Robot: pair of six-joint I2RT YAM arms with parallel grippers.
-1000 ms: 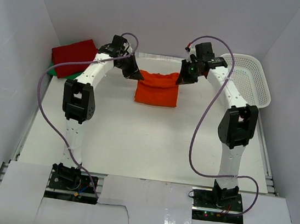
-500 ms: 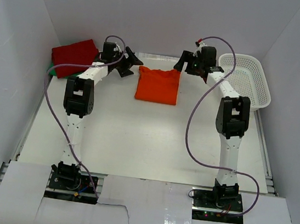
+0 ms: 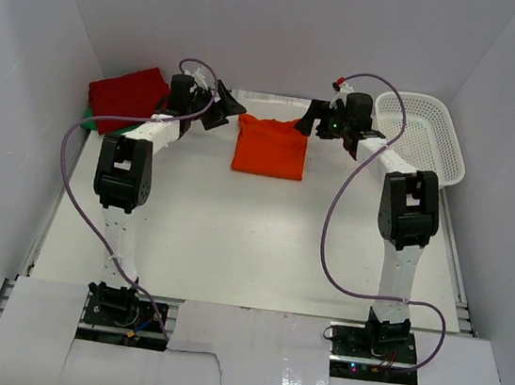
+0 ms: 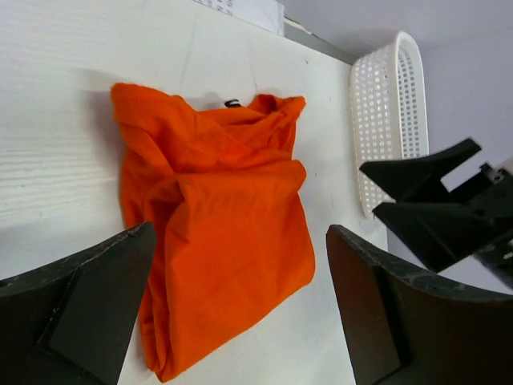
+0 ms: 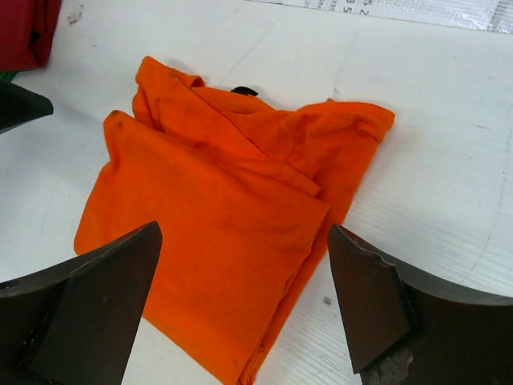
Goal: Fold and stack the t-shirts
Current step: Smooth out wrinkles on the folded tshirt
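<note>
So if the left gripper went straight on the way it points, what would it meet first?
Probably the orange shirt, lying just ahead of the open left gripper. Depth is unclear: passing level above the cloth, it would reach the right gripper next.

Robot lab test cell. Plain white walls (image 3: 289, 26) close beyond my left pincer (image 3: 225, 110) and right pincer (image 3: 311, 124), and to both sides. Bare white tabletop (image 3: 251, 239) under them. Arm bases (image 3: 118, 312) bolted well behind; purple cables (image 3: 327, 235) trailing.
</note>
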